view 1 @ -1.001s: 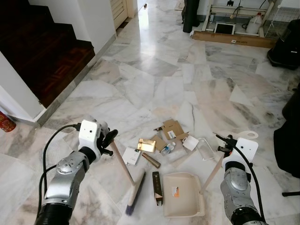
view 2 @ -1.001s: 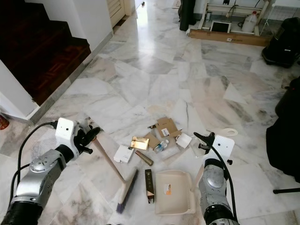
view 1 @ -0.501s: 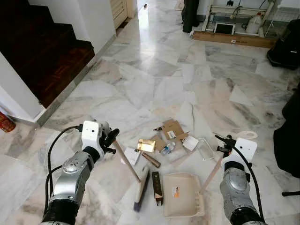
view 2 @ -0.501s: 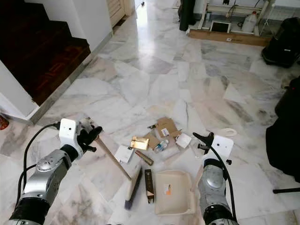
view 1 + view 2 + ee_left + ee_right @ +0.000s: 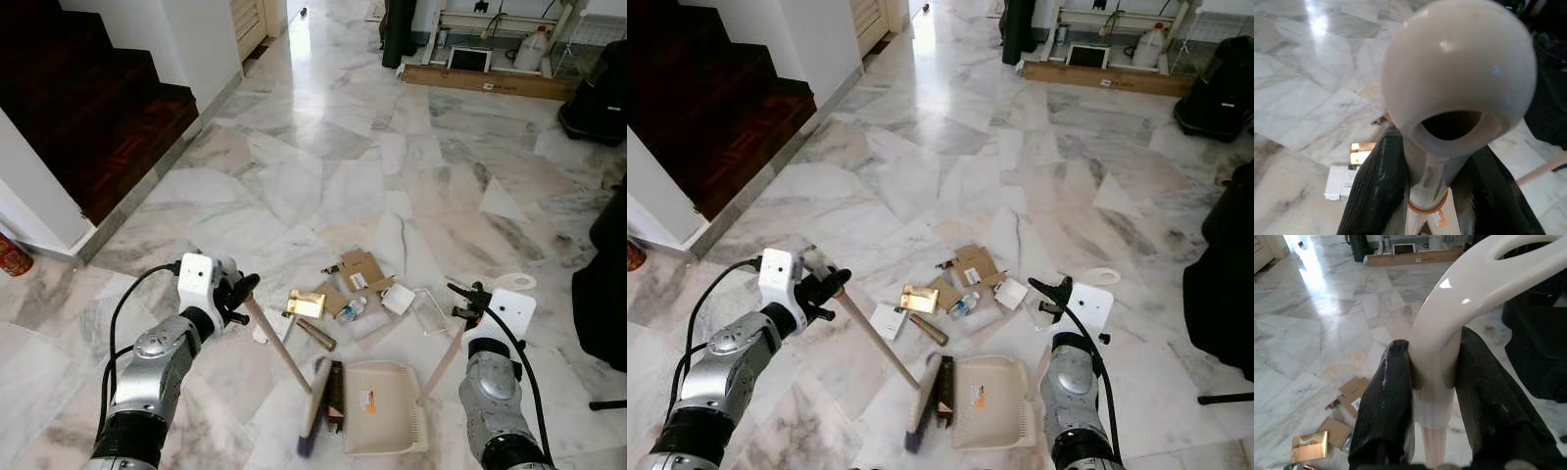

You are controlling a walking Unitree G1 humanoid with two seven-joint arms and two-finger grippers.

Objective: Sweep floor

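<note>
The broom head rests against a dark box at the left edge of the cream dustpan, near on the marble floor. The left gripper clamps the broom handle; the right gripper clamps the dustpan handle. Cardboard scraps lie just beyond. A dark staircase stands far left. The left wrist view reveals the handle's rounded, hollow end cap.

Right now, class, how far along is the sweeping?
Early. In hand: the left gripper works the broom, pushing a dark box against the dustpan, which the right gripper holds by its handle. Left: cardboard scraps, a small bottle and a white packet still lie on the floor.
</note>
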